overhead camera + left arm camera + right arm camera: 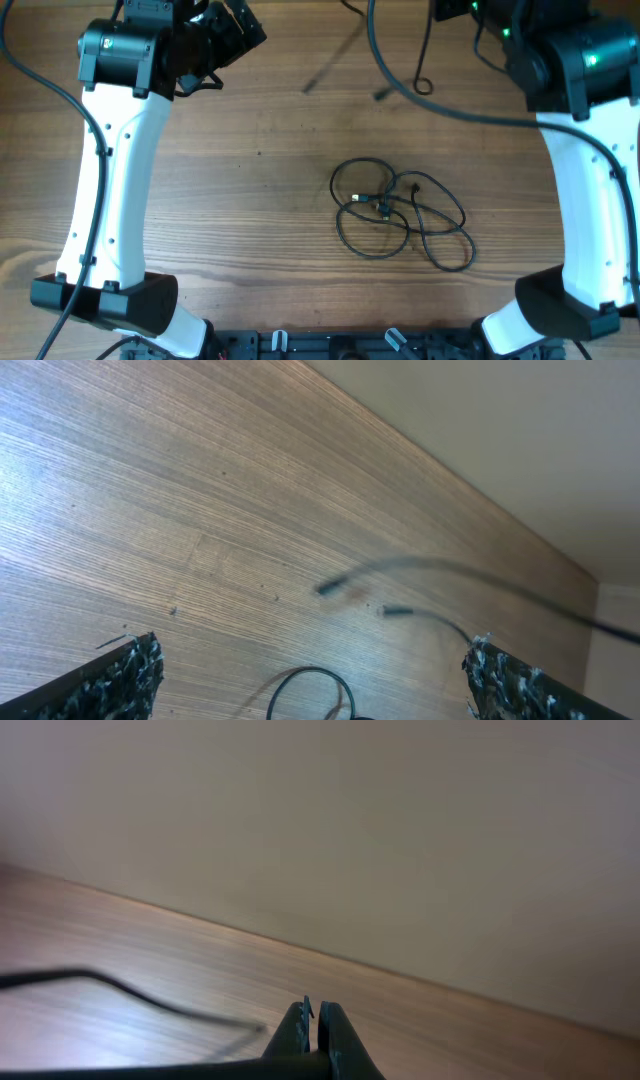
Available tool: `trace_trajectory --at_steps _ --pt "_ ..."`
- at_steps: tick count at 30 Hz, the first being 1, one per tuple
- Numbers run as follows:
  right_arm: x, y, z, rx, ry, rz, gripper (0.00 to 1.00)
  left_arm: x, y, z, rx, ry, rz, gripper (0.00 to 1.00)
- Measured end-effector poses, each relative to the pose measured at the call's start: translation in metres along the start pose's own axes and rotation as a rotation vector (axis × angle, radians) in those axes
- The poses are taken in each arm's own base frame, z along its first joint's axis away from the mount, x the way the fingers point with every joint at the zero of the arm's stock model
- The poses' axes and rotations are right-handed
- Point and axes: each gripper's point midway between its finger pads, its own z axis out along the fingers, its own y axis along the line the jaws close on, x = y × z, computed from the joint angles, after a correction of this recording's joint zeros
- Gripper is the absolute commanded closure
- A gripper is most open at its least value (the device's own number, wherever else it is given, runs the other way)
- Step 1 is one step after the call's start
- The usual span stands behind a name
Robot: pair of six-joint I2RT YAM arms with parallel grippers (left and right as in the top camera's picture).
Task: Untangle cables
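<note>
The cables [400, 215] lie as a loose knot of thin black loops on the wooden table [250, 200], about midway between the two arm bases; I take this knot as my landmark. Beyond the knot, toward the far edge of the table, a strand [150, 1002] is held up in the air, and two blurred plug ends [395, 612] dangle free above the wood; I judge it is raised so that it comes clear of the other loops. The right gripper [315, 1025] is far behind the knot and to its right. Its fingers are pressed together and the strand runs into them, so it seems to pinch this strand, although the exact contact is hidden at the lower edge of the view. The left gripper [312, 665] is behind the knot to the left, its jaws spread wide and holding nothing; it faces the dangling ends, keeping still. The knot itself is not yet opened; most of the work seems to lie ahead.
</note>
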Motion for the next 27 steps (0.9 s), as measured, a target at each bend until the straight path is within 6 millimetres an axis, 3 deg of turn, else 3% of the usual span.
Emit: trace_trajectory --at_steps 6,11,15,17,21,24,25,26,27 --pt "0.028 -0.117 -0.010 0.222 0.076 0.113 0.96 0.000 0.000 0.000 -0.001 0.001 0.000 0.00" --pt "0.053 -0.226 -0.047 0.372 0.079 0.255 0.96 0.002 0.002 0.000 -0.007 0.009 0.000 0.00" --pt "0.068 -0.282 -0.075 0.450 0.054 0.341 0.96 0.002 0.002 0.000 -0.007 0.009 0.000 0.00" --pt "0.075 -0.307 -0.079 0.481 0.039 0.375 0.96 0.002 0.002 0.000 -0.007 0.009 0.000 0.00" --pt "0.113 -0.350 -0.057 0.532 0.086 0.477 0.96 0.002 0.002 0.000 -0.007 0.009 0.002 0.00" --pt "0.177 -0.391 -0.021 0.592 0.188 0.612 0.95 0.002 0.002 0.000 -0.007 0.009 0.003 0.00" --pt "0.202 -0.402 -0.010 0.605 0.230 0.657 0.75 0.002 0.002 0.000 -0.007 0.009 0.003 0.00" --pt "0.230 -0.412 0.001 0.618 0.276 0.705 0.39 0.003 0.002 0.000 -0.007 0.010 0.003 0.00" --pt "0.253 -0.418 0.010 0.625 0.317 0.744 0.12 0.003 0.002 0.000 -0.007 0.010 0.003 0.00"
